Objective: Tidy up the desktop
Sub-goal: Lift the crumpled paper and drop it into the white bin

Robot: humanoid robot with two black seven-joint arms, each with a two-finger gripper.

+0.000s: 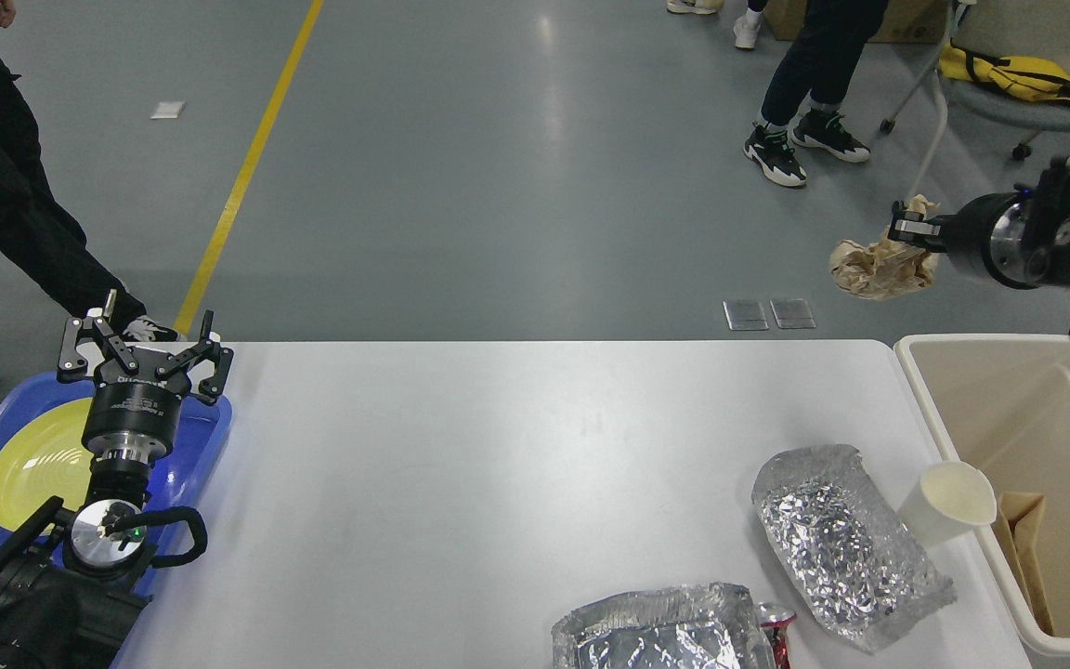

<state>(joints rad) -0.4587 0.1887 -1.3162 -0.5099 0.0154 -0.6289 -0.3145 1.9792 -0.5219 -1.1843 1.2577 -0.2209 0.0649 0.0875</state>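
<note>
The white desktop fills the lower middle of the head view. My right gripper is raised high at the right, beyond the table's far edge, shut on a crumpled brown paper ball that hangs from its fingers. My left gripper stands open over the far end of a blue tray, holding nothing. Two crumpled foil pieces lie near the front right, a white paper cup stands upright beside them, and a red can shows between the foils.
A beige bin stands off the table's right edge with brown paper inside. A yellow plate rests in the blue tray. People stand on the grey floor at far left and far right, near a chair with a yellow bag.
</note>
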